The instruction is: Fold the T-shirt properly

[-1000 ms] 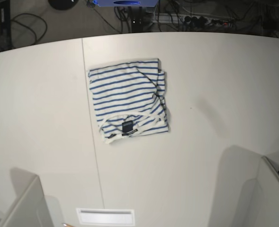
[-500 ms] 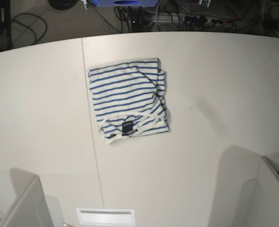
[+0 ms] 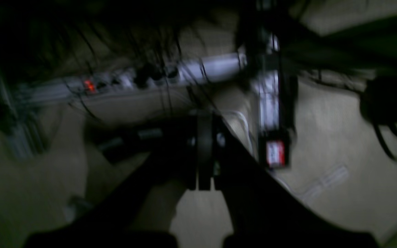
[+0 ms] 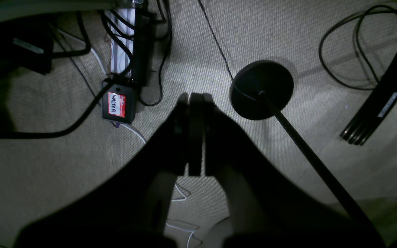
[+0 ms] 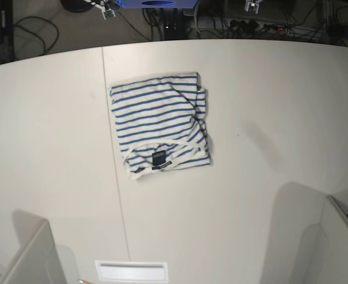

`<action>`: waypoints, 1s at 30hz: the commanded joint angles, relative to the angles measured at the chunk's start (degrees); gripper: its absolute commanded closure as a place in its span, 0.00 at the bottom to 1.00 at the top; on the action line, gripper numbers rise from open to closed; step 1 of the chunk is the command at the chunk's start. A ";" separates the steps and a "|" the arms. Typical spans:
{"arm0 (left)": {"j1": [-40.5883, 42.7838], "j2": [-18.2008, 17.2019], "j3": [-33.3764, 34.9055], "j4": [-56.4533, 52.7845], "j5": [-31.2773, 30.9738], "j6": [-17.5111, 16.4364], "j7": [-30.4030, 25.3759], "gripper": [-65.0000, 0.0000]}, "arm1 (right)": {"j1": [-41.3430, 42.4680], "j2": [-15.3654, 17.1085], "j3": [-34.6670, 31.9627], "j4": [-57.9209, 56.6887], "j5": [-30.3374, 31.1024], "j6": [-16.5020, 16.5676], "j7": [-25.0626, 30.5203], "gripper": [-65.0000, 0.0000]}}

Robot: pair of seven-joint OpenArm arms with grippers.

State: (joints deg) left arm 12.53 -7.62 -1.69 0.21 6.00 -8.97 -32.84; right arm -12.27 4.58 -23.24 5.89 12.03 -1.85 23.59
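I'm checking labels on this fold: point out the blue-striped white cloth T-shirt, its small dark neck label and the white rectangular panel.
Blue-striped white cloth T-shirt (image 5: 153,112): base view, folded body.
Small dark neck label (image 5: 159,158): base view, middle.
White rectangular panel (image 5: 132,272): base view, face.

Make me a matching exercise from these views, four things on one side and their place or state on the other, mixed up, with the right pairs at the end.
Things:
1. T-shirt
2. dark neck label
3. right gripper
4. round black base

Places and states:
A. on the floor, with a dark pole rising from it
B. folded into a compact bundle on the white table
C. shut, above the floor beyond the table
D. at the collar, inside the neckline

Right pairs: 1-B, 2-D, 3-C, 4-A
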 commanded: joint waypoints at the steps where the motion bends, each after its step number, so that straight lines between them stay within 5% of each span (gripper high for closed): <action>1: 0.34 -0.34 0.16 -0.21 0.20 -0.13 1.94 1.00 | -0.52 0.48 0.17 -0.22 0.14 0.04 0.19 1.00; 6: -1.59 0.54 0.33 -0.21 0.20 -0.04 10.82 1.00 | -0.17 0.83 0.26 -0.31 0.14 0.04 0.19 1.00; 24: -1.59 0.72 0.33 -0.21 0.29 -0.04 10.99 1.00 | -0.17 1.36 0.26 -0.31 0.14 0.04 0.10 1.00; 30: -1.15 1.77 0.33 -0.21 0.29 -0.04 11.08 1.00 | 0.18 1.27 0.17 -0.31 0.14 0.04 -3.95 1.00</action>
State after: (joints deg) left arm 10.63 -6.17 -1.41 0.19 6.09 -8.86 -21.61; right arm -11.77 5.41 -23.20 5.65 12.03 -1.85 19.53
